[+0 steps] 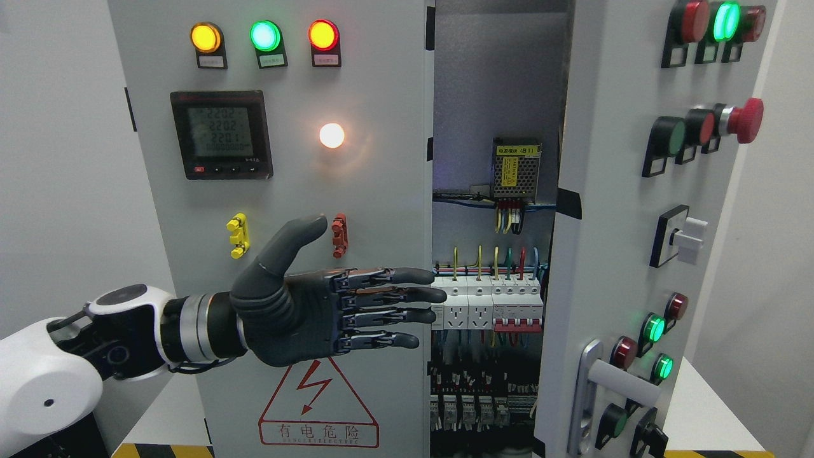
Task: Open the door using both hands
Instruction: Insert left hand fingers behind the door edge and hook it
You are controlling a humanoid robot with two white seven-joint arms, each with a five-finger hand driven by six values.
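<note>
At frame centre, left robot hand [331,312] flat and empty; it should hook fingertips [420,294] behind right door edge, then pull.

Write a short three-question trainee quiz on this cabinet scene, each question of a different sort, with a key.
1. True or false: the right door is swung partly open, showing the breakers inside.
2. The left hand has its fingers: A) curled round the door handle B) stretched out flat, pointing toward the gap C) pressing the red mushroom button
3. Fill in: on the left door, the middle of the three top lamps is ____.

Key: 1 true; 2 B; 3 green.
</note>
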